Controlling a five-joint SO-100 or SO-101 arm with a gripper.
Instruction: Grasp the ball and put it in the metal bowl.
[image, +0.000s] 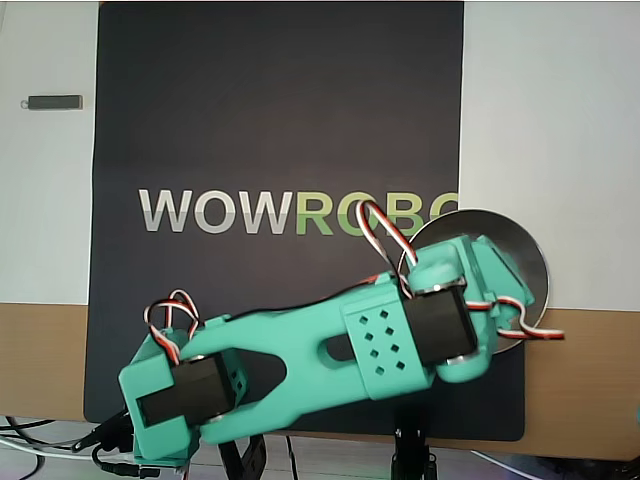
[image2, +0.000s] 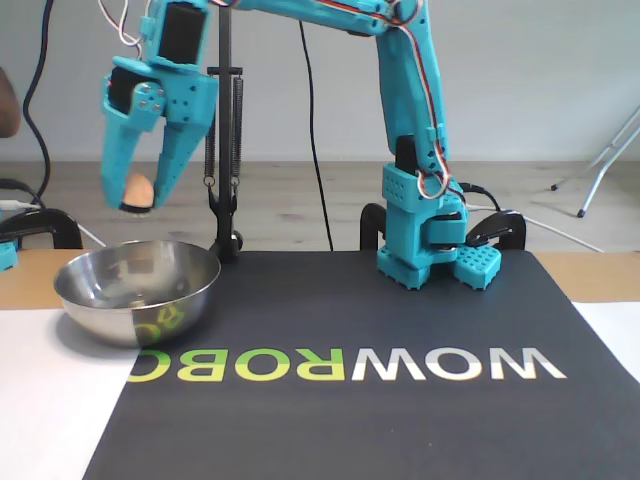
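My gripper (image2: 137, 196) grips the ball (image2: 139, 188) above the metal bowl (image2: 137, 290); I should centre over the bowl, lower, then release gently.

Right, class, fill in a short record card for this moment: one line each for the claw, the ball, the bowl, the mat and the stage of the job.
claw: in the fixed view, claw points down above the metal bowl, shut on the ball
ball: peach-orange ball held between the fingertips, clear of the bowl; hidden under the arm in the overhead view
metal bowl: shiny metal bowl with nothing visible inside, straddling the mat's edge
mat: dark mat printed WOWROBO
stage: ball carried over the bowl, not yet released
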